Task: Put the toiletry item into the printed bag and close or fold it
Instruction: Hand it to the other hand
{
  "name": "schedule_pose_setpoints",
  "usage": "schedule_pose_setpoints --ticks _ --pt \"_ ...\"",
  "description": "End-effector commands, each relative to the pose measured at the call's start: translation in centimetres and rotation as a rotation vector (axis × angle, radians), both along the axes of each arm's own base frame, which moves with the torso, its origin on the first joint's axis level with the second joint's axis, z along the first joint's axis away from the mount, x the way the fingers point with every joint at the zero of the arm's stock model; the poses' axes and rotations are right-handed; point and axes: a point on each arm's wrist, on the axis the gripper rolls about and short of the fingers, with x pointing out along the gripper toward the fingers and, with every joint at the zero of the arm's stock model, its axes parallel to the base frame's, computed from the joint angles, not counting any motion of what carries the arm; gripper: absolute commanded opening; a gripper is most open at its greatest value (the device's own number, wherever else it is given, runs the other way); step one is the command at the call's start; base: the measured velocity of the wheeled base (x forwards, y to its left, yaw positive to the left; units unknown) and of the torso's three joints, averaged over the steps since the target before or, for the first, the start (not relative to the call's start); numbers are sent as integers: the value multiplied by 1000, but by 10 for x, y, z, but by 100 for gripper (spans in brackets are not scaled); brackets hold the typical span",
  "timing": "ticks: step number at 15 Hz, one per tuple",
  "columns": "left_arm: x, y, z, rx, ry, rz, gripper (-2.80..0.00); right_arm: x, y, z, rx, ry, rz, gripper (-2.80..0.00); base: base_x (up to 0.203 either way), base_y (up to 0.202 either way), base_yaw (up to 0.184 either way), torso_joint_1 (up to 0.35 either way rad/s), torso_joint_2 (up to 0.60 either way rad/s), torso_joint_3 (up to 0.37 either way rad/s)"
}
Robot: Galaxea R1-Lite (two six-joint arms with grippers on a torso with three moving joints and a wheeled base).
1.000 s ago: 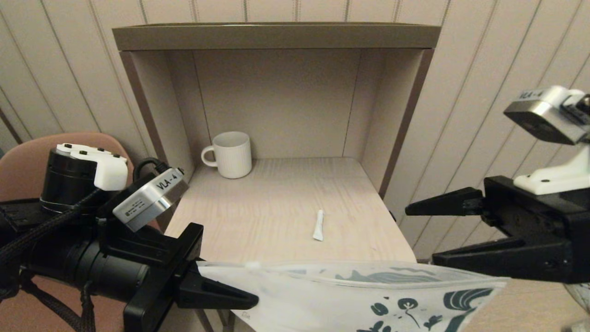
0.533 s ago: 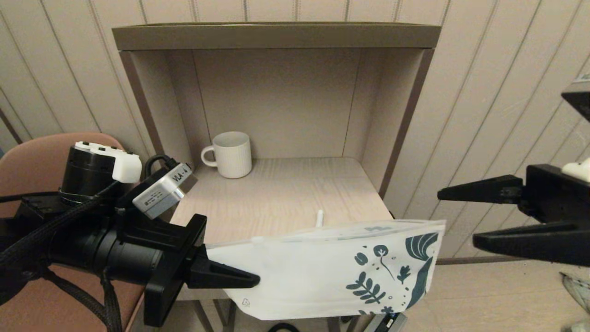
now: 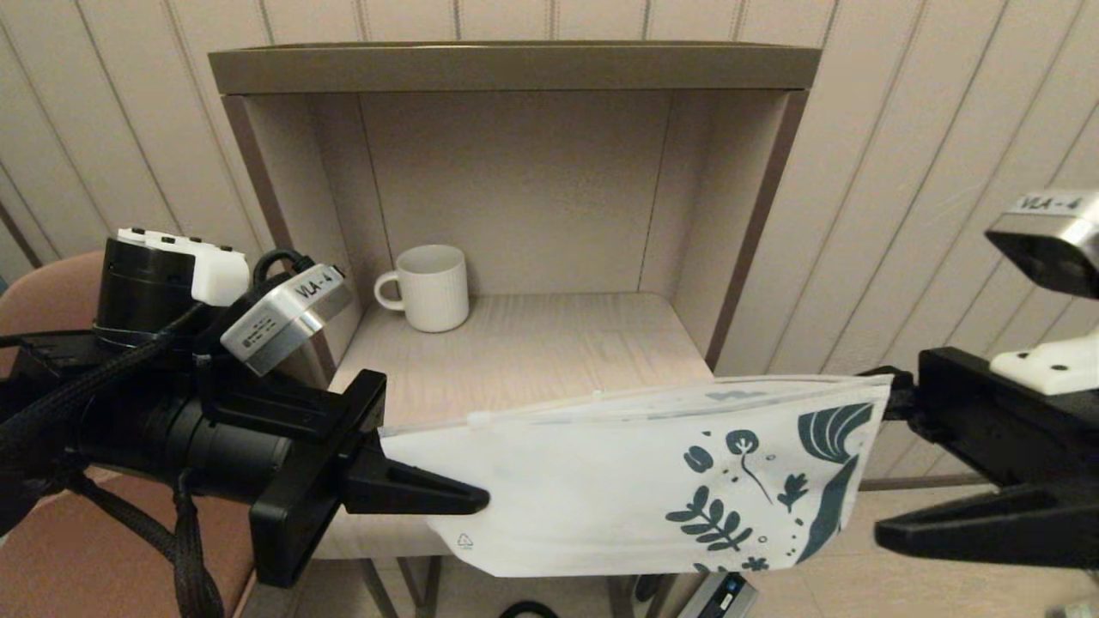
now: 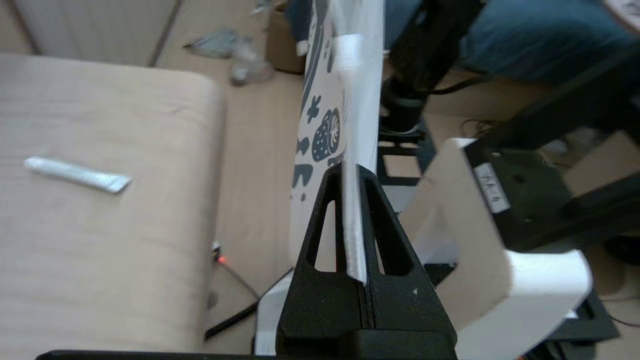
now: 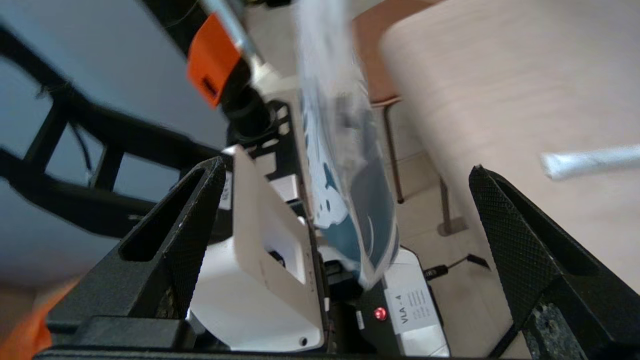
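Raised since a moment ago, the printed bag (image 3: 635,481) is now hanging in the air before the shelf table (image 3: 515,343), covering the toiletry item (image 4: 77,173), which is lying on the tabletop. The left gripper (image 3: 429,496) is clamping the bag's plain end. The right gripper (image 3: 893,459), jaws wide apart, is waiting at the leaf-printed end. A white mug (image 3: 429,287) is standing at the back.

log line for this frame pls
left gripper: shut on printed bag, held off table | right gripper: open, bag end between | toiletry item: on table

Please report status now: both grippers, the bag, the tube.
Left gripper shut on bag, held off the table. Right gripper open around bag's printed end. Tube on table, outside bag.
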Motion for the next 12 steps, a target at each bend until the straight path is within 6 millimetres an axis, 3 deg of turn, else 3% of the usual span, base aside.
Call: schedule_pose_setpoints --ticks 1,7,12 --pt "1 -2 -1 -6 5 -21 -280 3 10 -6 -13 -38 69 0 0 0 0 0 0 0" --pt "-6 -10 -10 7 6 -69 -280 18 34 -5 -49 -62 118 0 0 0 0 0 0 0" --pt "-3 -13 -14 15 16 -70 -280 10 37 -5 -182 -96 72 0 0 0 0 0 0 0"
